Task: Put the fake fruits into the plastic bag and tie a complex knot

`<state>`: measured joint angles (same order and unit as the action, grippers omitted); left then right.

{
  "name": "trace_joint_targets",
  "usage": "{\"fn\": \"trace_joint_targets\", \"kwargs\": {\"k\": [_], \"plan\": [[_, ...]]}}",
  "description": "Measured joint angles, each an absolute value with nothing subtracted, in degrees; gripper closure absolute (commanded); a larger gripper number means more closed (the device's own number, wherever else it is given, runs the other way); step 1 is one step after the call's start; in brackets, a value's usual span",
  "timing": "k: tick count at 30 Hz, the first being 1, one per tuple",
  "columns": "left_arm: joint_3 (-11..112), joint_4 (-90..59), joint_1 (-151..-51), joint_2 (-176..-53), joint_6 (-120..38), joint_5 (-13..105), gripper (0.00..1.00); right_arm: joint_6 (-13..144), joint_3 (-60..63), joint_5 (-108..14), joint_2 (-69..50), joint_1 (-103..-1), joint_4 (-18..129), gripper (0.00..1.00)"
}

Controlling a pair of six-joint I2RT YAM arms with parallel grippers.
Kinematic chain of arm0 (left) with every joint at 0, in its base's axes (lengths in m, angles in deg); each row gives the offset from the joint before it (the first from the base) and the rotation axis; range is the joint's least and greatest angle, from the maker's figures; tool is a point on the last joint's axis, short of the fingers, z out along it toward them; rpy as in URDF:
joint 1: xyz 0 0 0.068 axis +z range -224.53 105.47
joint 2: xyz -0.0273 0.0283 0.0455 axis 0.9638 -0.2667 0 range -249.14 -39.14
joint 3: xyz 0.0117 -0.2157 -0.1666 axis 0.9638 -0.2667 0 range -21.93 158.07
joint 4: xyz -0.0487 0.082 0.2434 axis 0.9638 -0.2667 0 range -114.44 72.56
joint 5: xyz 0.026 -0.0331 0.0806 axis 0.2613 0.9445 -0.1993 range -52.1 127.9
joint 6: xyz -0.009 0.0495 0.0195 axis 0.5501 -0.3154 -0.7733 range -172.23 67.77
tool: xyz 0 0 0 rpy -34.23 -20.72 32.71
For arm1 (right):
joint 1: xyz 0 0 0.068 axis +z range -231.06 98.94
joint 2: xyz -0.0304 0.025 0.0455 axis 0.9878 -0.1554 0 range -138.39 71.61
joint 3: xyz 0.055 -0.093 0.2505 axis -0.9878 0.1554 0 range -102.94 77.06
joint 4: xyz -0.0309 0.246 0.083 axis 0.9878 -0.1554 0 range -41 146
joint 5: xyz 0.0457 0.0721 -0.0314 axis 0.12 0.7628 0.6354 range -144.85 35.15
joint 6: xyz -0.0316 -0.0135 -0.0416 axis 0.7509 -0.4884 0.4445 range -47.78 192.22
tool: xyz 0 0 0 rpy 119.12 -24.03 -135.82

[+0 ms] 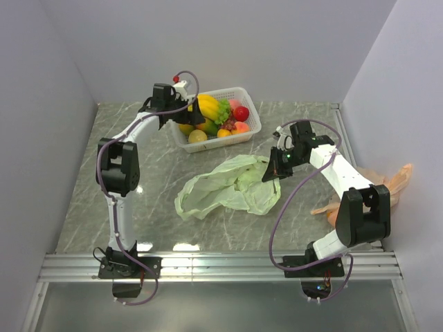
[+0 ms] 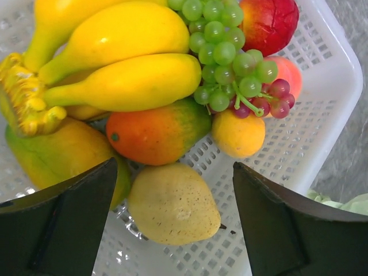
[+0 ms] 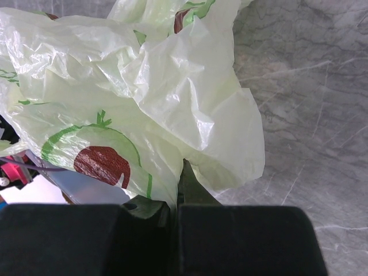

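Left pincer (image 2: 175,167) is spread wide over the white basket (image 2: 322,86) at the back of the bench (image 1: 152,207), touching nothing that I can see. All the fruits are in the basket: bananas (image 2: 132,80) on top, mango (image 2: 155,135) under them, pear (image 2: 172,204) right between my fingers in the wrist view, grapes (image 2: 230,52) and apple (image 2: 267,23) toward the far corner. Right pincer (image 3: 175,198) is pressed together, pinching the edge of the bag (image 3: 144,86). The bag lies crumpled mid-bench, in front of the basket and apart from it, pale green with red-and-green print. No fruit shows inside it and no knot; handles I can't make out. An orange bag (image 1: 394,180) sits at the right wall, across the bench edge.
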<state>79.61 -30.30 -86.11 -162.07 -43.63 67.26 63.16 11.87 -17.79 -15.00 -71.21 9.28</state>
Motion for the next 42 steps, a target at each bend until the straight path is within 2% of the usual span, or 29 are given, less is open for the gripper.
{"fn": "trace_joint_targets", "kwargs": {"k": [7,19,26,31,33,36,42], "plan": [[83.4,-30.6,-88.3,-165.9,-44.0,65.4,0.06,63.1,11.9,-17.8,-15.0,-71.2,9.3,1.00],[91.2,-31.8,-90.0,-173.1,-45.2,56.0,0.05,63.1,12.0,-17.7,-15.1,-71.3,9.3,1.00],[91.3,-32.9,-90.0,-173.2,-44.8,60.2,0.17,63.1,12.8,-17.7,-15.1,-71.3,9.5,1.00],[86.6,-30.3,-89.3,-171.0,-41.9,67.0,0.35,63.1,12.9,-17.5,-15.1,-71.3,9.8,1.00],[85.3,-30.0,-89.4,-170.4,-40.4,69.3,0.39,63.1,12.9,-17.3,-15.1,-71.3,9.9,1.00],[82.6,-27.6,-89.5,-169.0,-38.0,71.8,0.39,63.1,12.9,-17.3,-15.1,-71.3,10.1,1.00],[84.2,-28.1,-90.6,-169.2,-36.3,72.1,0.30,63.1,12.9,-17.1,-15.1,-71.3,10.2,1.00]]}}
